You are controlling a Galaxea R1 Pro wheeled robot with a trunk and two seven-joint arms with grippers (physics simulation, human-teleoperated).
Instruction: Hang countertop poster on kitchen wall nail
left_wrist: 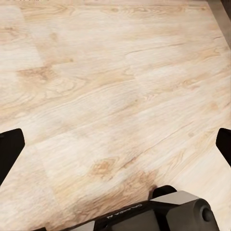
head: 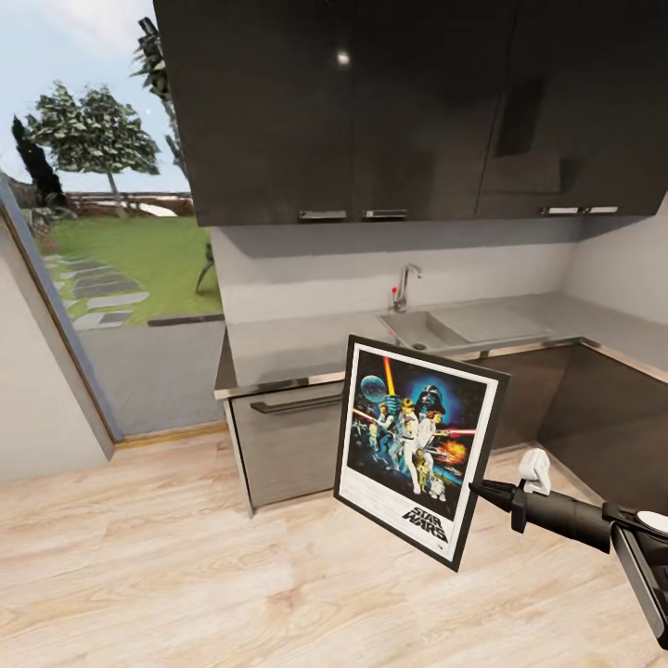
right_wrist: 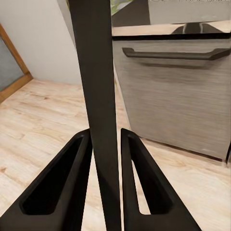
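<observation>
The Star Wars poster (head: 415, 443) is held upright and slightly tilted in mid-air in front of the kitchen countertop (head: 306, 348), its picture side facing the head camera. My right gripper (head: 476, 489) is shut on its right edge near the lower corner. In the right wrist view the poster's black edge (right_wrist: 98, 86) runs up between the two fingers (right_wrist: 57, 187), which press on it from both sides. My left gripper (left_wrist: 115, 144) hangs open over bare wood floor, its dark fingertips (left_wrist: 9, 149) at the frame's sides. No wall nail can be made out on the grey wall (head: 390, 255).
The worktop has a sunken sink (head: 422, 327) with a tap (head: 405, 283). Dark wall cabinets (head: 390, 111) hang above. A steel drawer front with a handle (head: 292, 436) sits below the counter. A glass door (head: 102, 241) to the garden is on the left. Pale plank floor (head: 167, 566) lies around.
</observation>
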